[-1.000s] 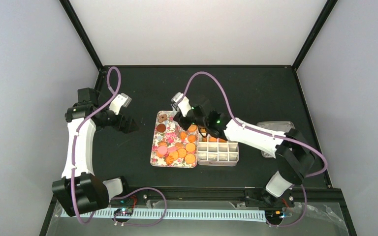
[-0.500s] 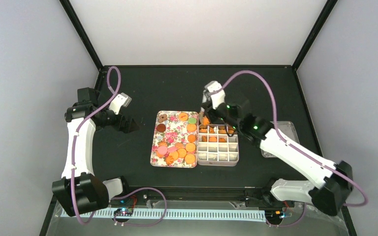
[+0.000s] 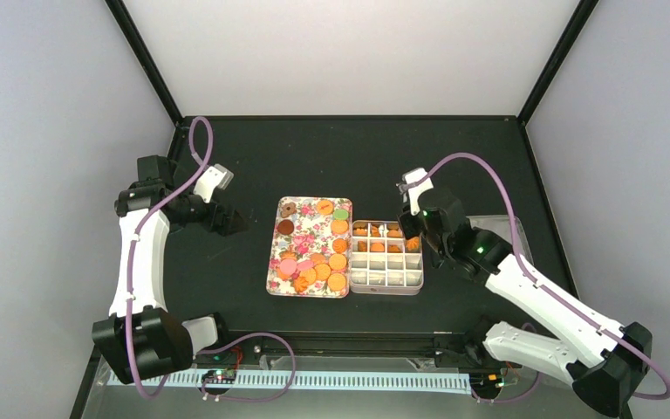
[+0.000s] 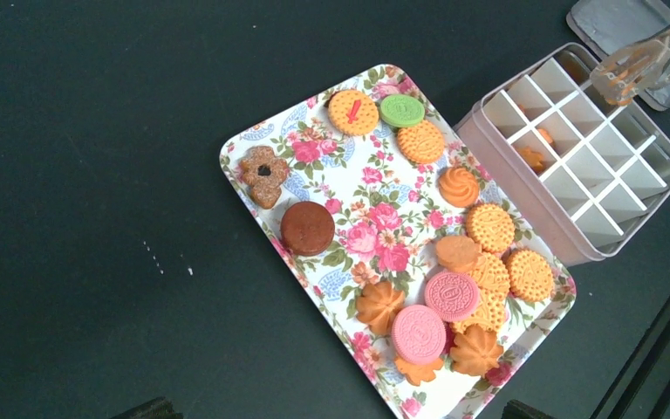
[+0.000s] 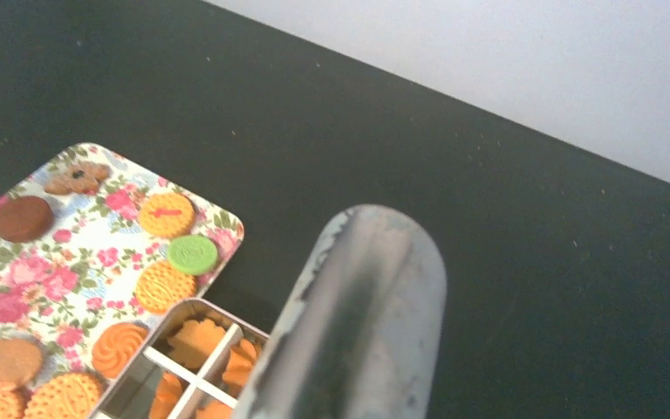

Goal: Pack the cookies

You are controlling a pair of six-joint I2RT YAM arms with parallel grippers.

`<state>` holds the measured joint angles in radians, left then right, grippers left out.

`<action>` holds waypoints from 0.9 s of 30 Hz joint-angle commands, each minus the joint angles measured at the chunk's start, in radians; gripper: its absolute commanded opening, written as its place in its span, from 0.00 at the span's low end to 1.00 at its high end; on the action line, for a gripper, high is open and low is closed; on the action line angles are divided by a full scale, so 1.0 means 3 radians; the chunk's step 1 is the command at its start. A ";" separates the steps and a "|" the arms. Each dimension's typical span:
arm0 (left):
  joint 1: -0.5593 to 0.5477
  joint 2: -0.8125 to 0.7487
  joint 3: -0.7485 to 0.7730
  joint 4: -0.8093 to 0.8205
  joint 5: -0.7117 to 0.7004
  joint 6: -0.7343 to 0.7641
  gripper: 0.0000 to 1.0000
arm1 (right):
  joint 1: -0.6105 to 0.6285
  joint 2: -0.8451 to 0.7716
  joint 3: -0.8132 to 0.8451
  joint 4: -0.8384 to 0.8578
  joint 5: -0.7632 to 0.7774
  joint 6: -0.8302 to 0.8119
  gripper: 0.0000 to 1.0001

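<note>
The right gripper (image 3: 422, 229) is clamped on the metal tongs (image 5: 358, 314), which have swung within the last second from the far end of the floral tray (image 3: 276, 262) to the far right corner of the divided box (image 3: 387, 281), so another piece looks ready to drop there. The left gripper (image 3: 227, 220) hangs wide open and empty, left of the tray. Most cookies (image 4: 454, 297) lie on the tray, and some fill the box's far cells. The left wrist and top views show the tong tips pinching something orange, while the right wrist view shows mainly the handle
</note>
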<state>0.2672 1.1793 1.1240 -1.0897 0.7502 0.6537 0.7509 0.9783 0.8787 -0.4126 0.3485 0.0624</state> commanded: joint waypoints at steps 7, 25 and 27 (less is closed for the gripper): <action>0.0016 0.0025 0.0098 0.0049 0.0118 0.0056 0.99 | -0.0016 -0.0009 -0.0082 0.0045 0.0189 0.0090 0.11; 0.0016 0.0030 0.0103 -0.0004 0.0107 0.0080 0.99 | -0.0081 0.0061 0.0049 0.0135 -0.0016 0.0059 0.35; 0.0017 0.0029 0.0108 -0.0008 0.0111 0.0081 0.99 | -0.0089 0.0062 0.0072 0.0136 -0.0017 0.0050 0.34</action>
<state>0.2672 1.1805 1.1240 -1.0851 0.7605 0.6544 0.7338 0.9993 0.8547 -0.4038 0.3496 0.0845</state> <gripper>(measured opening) 0.988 0.348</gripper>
